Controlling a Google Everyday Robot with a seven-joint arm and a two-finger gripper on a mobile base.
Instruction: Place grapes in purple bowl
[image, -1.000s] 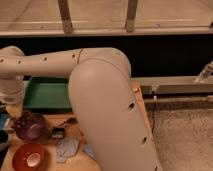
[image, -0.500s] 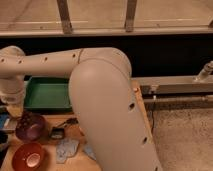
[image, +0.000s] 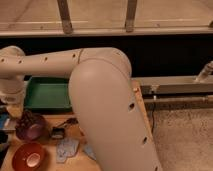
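Note:
The purple bowl (image: 32, 129) stands on the wooden table at the left. A dark red-purple bumpy cluster, the grapes (image: 27, 118), lies at the bowl's upper left part, over its rim. My gripper (image: 15, 111) hangs from the pale arm's wrist (image: 12, 90) at the far left, right above and beside the grapes. I cannot tell whether it touches them. The big pale arm segment (image: 107, 115) fills the middle of the view and hides part of the table.
An orange-red bowl (image: 29, 156) with a pale centre stands in front of the purple one. A green tray (image: 47, 95) lies behind. A small dark object (image: 57, 132) and grey-blue flat pieces (image: 66, 148) lie to the right. A blue thing (image: 4, 122) sits at the left edge.

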